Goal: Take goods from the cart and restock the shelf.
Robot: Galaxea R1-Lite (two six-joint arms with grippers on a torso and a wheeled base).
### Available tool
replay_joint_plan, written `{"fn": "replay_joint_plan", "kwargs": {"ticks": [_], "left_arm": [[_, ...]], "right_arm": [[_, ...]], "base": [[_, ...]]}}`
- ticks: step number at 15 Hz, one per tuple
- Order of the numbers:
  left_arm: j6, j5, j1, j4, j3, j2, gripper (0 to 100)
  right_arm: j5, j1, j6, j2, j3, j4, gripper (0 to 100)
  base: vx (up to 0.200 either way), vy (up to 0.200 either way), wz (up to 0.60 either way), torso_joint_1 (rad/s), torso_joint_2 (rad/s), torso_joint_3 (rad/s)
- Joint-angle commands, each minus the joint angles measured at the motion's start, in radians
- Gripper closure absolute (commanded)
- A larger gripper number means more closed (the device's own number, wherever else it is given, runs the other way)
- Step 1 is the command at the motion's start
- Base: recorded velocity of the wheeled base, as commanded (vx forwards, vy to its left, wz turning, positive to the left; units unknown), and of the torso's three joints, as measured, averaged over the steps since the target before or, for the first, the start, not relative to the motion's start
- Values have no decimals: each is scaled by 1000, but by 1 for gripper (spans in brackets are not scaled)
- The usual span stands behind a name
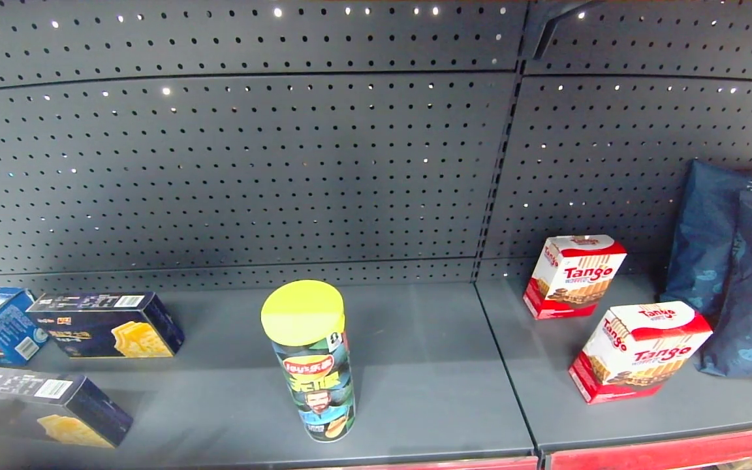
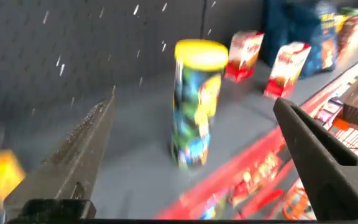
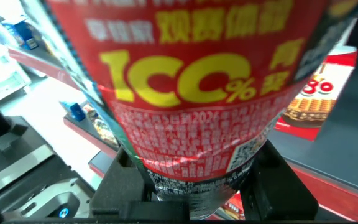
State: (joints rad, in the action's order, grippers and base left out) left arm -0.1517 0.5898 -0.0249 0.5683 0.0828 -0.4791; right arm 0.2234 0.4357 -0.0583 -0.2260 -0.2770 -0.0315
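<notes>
One tall chip can (image 1: 311, 362), yellow lid and colourful wrap, stands upright at lower centre on the shelf (image 1: 428, 365). The left claw (image 2: 194, 102) gapes, empty. The right claw (image 3: 197, 186) grips one red can (image 3: 191, 81). Two wafer boxes (image 1: 574, 275) sit at right.

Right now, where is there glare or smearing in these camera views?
Head view: light pinpoints shine through the pegboard holes. Left wrist view: those pinpoints smear into streaks, and the yellow-lidded can looks smeared. Right wrist view: a sheen on the red can.
</notes>
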Motion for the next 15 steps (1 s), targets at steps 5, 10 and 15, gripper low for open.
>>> {"fn": "replay_joint_plan", "kwargs": {"ticks": [5,10,15], "left_arm": [[84,-331,26,-499,12,479,0],[164,-558,26,-521,-83,479,0],[158,-662,26,-568,-83,478,0]], "right_arm": [[-3,1,0,10,-2,1,100],[8,9,2,-27,-16,4,100],[11,34,14,-150,-48,54,100]], "base": [[0,0,0,0,0,0],[0,0,0,0,0,0],[0,0,0,0,0,0]]}}
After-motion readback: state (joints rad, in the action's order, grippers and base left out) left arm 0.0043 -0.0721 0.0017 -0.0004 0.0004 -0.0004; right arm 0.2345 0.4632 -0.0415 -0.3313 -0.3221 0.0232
